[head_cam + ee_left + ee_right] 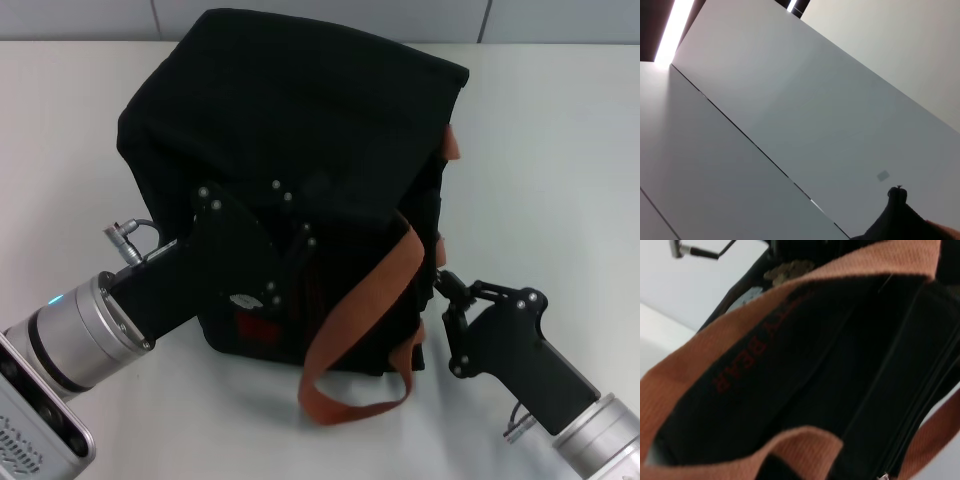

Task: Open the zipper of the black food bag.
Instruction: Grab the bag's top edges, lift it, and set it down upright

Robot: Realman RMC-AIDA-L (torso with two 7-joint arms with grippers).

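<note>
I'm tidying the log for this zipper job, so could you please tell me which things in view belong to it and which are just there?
Part of the job:
- boxy black fabric food bag
- left gripper, against the bag
- right gripper, beside the bag

Just there:
- white table

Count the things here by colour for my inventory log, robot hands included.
Black: 3, the black food bag, the left hand, the right hand.
Orange-brown: 2, the webbing handles and.
White: 1, the table.
Total: 6.
</note>
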